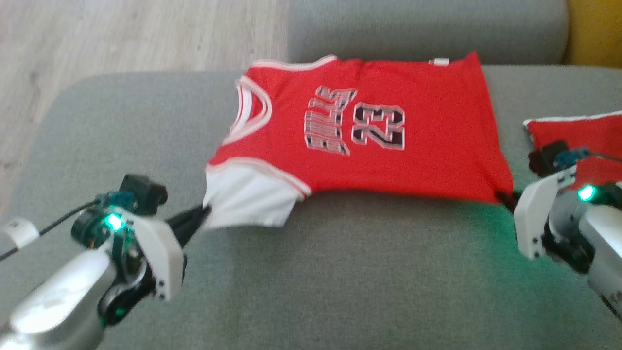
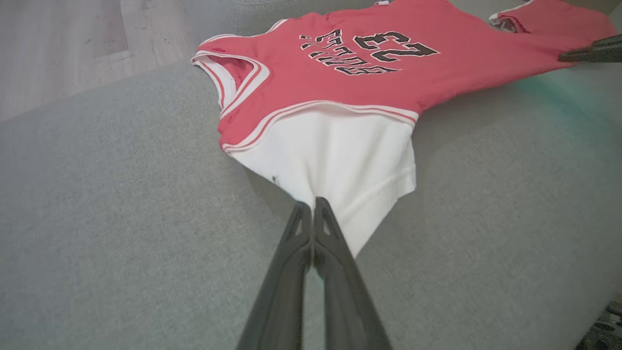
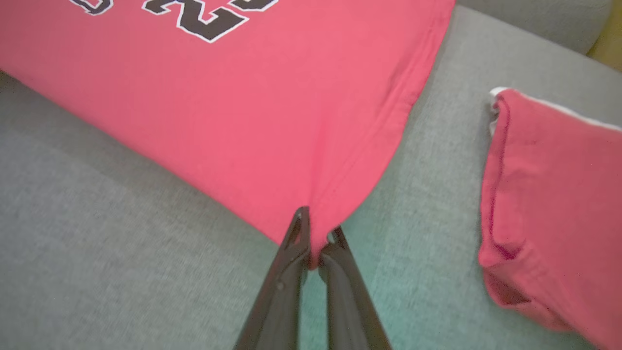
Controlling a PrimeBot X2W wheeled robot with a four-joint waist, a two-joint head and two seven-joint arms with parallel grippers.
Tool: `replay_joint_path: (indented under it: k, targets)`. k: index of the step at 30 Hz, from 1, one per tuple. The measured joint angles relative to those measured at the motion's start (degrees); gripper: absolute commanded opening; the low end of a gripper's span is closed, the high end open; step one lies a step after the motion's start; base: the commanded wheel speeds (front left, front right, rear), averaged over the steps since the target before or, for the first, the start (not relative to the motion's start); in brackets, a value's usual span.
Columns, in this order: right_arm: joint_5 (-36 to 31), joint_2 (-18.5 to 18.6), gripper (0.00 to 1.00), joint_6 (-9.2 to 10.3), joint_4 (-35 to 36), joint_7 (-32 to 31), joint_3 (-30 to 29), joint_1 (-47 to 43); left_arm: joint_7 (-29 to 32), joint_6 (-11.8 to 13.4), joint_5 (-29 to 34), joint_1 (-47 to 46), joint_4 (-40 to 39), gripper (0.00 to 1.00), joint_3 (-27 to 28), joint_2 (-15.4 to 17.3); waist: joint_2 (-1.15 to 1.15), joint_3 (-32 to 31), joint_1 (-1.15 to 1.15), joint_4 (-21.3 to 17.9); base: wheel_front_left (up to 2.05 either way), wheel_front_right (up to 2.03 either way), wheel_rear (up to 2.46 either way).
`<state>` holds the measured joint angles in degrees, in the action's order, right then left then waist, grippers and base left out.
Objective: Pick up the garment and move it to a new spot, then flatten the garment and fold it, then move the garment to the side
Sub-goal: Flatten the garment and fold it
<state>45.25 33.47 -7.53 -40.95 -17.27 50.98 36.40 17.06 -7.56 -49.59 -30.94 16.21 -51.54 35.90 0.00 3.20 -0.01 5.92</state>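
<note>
A red basketball jersey with white trim, a white sleeve and the number 23, the garment (image 1: pixel 369 141), lies spread on the grey sofa seat (image 1: pixel 340 272). My left gripper (image 1: pixel 204 213) is shut on the white sleeve edge (image 2: pixel 340 165), its fingertips (image 2: pixel 297 218) pinching the cloth. At the right, my right gripper (image 1: pixel 503 198) is shut on the red hem corner (image 3: pixel 320 214), which bunches between its fingers (image 3: pixel 297 228). The cloth is stretched between both grippers, and its front edge looks slightly lifted off the seat.
A second red garment (image 1: pixel 583 141), folded, lies on the seat at the far right, close to my right arm. The sofa backrest (image 1: pixel 427 29) runs behind the jersey. Wooden floor (image 1: pixel 121 34) lies past the seat's left edge. Open grey cushion lies in front.
</note>
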Motion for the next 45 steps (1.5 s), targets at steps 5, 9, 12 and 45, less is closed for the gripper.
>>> replay_joint_path:
  k: [5,9,12,45]
  targets:
    - [6.31,3.39,0.00,0.00,6.15,-7.19,2.87,-3.29,7.00,1.70,-4.59,4.65,-9.65,0.00,-0.26,5.84,0.00,-3.02,0.00,-0.32,0.00,0.00,0.00]
    - [10.84,5.75,0.00,0.00,11.60,-11.73,3.07,-5.65,11.09,4.23,-7.39,8.39,-18.17,0.00,-0.56,9.83,0.00,-4.38,-0.01,-1.02,0.00,0.00,0.00]
    - [12.66,7.81,0.00,0.00,15.02,-13.18,2.77,-7.28,12.82,6.13,-8.42,9.93,-22.91,0.00,-0.73,11.07,0.00,-4.36,0.00,-1.33,0.00,0.00,0.00]
    - [9.67,-2.16,0.00,0.00,5.56,-9.40,-11.00,4.89,2.53,4.44,7.46,-20.10,13.45,0.00,0.41,-6.43,0.00,9.78,0.02,-3.38,0.00,0.00,0.00]
